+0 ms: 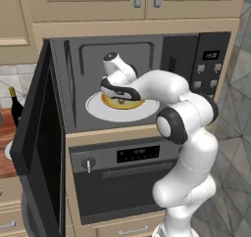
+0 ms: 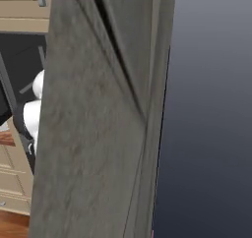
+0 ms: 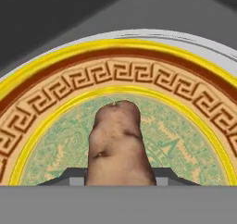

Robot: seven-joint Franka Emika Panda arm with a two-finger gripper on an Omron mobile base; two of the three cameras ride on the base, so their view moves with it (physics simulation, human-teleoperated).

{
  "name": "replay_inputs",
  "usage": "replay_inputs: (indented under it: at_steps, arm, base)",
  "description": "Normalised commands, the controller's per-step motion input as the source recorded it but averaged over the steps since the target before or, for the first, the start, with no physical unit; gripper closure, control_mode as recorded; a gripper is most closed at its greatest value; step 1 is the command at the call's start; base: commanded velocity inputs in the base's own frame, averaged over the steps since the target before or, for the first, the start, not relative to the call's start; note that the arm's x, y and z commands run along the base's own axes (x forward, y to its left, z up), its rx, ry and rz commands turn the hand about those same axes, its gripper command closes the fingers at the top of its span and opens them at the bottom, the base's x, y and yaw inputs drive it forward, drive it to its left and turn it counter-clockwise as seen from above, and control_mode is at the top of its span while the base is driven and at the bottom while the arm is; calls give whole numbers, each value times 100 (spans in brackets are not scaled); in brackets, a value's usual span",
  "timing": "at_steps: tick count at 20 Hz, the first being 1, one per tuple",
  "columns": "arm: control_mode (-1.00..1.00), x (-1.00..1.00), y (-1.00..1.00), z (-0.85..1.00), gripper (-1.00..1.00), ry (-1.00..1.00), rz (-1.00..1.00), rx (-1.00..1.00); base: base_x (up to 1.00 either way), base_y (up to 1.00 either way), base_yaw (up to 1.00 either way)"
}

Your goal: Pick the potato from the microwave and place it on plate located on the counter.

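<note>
The left base view looks forward from behind the arm into the open microwave (image 1: 142, 79) and the oven (image 1: 122, 182) below. The right base view faces a grey panel (image 2: 98, 133) up close, sharing just the cabinetry at its left edge. The hand view looks closely down along the potato (image 3: 118, 144) onto the dish (image 3: 69, 98).

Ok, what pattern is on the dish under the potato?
A brown key-pattern band between yellow rings around a green centre, clearest in the hand view: dish, potato.
</note>
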Motion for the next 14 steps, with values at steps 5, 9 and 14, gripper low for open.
replay_inputs:
  at_steps: [5,9,14]
  arm:
    - [-100,-64,-1,2,100,-1,26,0]
    - [-100,-86,-3,33,100,-7,36,0]
    - [-100,-89,-11,51,100,-1,28,0]
  base:
    - [0,0,0]
    - [0,0,0]
    - [0,0,0]
